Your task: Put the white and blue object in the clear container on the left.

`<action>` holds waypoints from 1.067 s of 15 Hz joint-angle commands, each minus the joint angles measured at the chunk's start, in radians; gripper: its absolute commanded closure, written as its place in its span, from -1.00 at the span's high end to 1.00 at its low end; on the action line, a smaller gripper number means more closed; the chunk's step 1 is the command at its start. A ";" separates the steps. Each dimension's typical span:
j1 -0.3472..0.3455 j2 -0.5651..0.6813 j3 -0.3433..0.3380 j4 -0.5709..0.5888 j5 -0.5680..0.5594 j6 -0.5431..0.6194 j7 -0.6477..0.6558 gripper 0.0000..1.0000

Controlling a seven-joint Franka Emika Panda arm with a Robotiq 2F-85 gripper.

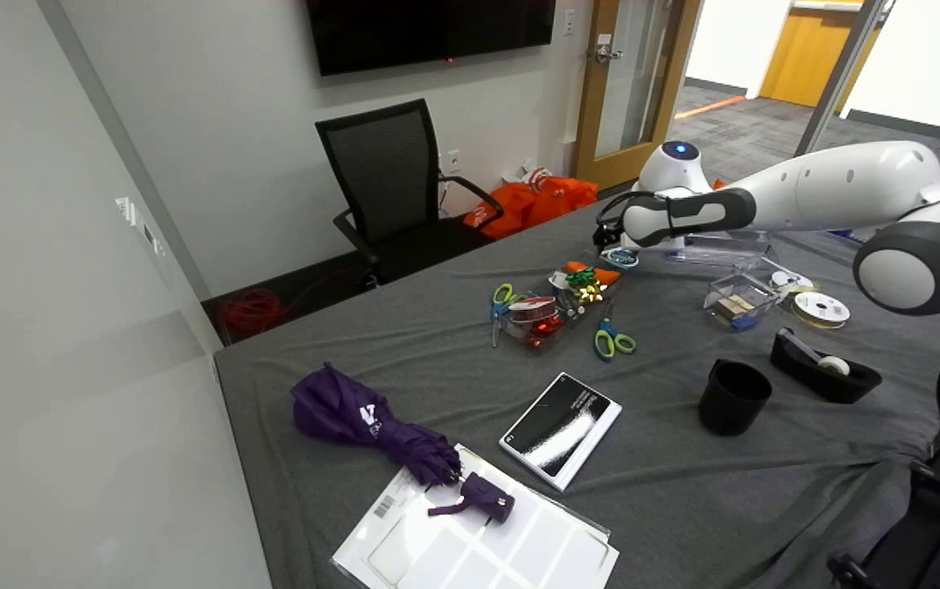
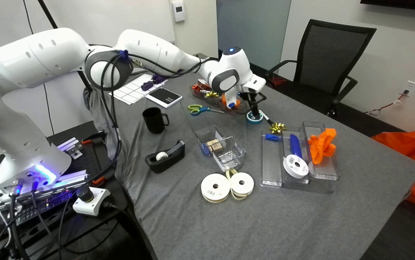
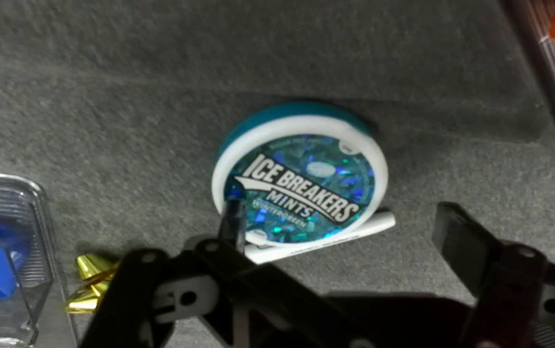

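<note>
The white and blue object is a round mint tin with a white rim and blue-teal label and side [image 3: 301, 179]. It lies on the grey cloth beside a white pen [image 3: 325, 241], and it shows in both exterior views [image 1: 621, 258] [image 2: 254, 117]. My gripper [image 3: 342, 217] is open and empty. In the wrist view its left finger overlaps the tin's lower left edge; the right finger is apart to the right. In an exterior view the gripper [image 2: 253, 106] is right over the tin; I cannot tell whether it touches. The small clear container [image 2: 229, 156] holds wooden and blue pieces.
A larger clear box [image 2: 271, 164] holds orange, blue and white things, with a gold bow [image 2: 277, 127] beside it. A clear tray with bows [image 1: 588, 286] is close to the gripper. Scissors [image 2: 198, 109], a black cup [image 2: 153, 121], a tape dispenser [image 2: 167, 157] and spools [image 2: 215, 187] stand around.
</note>
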 commanded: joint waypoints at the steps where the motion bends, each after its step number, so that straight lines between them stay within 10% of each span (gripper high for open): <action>1: 0.004 0.026 0.000 0.002 -0.007 0.051 -0.017 1.00; 16: 0.035 0.001 -0.051 -0.047 -0.044 0.066 -0.019 1.00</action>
